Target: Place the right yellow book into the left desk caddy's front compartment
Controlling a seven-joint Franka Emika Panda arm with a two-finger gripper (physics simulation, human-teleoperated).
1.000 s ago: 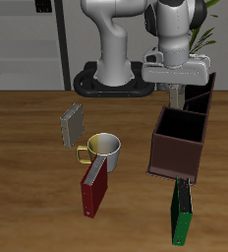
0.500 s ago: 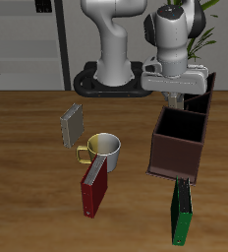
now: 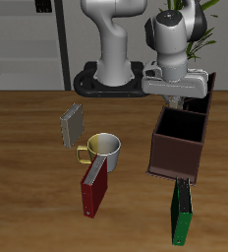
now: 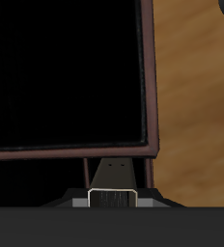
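**Pincer narrow on thin book, above the caddy**

Pinched narrow: pincer (image 3: 175, 97), closed on a thin grey-tan slab, seemingly the right yellow book (image 4: 112, 174). Held off the counter (image 3: 28, 197), hanging upright with long axis vertical, flat faces against the jaws. Poised over the left desk caddy (image 3: 177, 153), farther back than the compartment behind its end face.

Long dark open-topped box with inner dividers, matte reddish-brown end face turned toward the counter's front edge, long axis running slantwise to the back. Wood-grain counter, warm brown.

Standing on edge toward the counter's back left: a second grey-tan book (image 3: 72, 125), grid-textured cover, slightly tilted. Just beside it, a glossy white mug (image 3: 106, 148) with yellow handle. Upright in front of the mug, a dark red book (image 3: 94, 187). Just in front of the caddy's end face, a green book (image 3: 183, 212) on edge.

Seen only from the wrist: the held slab edge-on, a thin reddish rim, a compartment interior too black to read. Seen only from outside: the other books, the mug, the caddy's full length.
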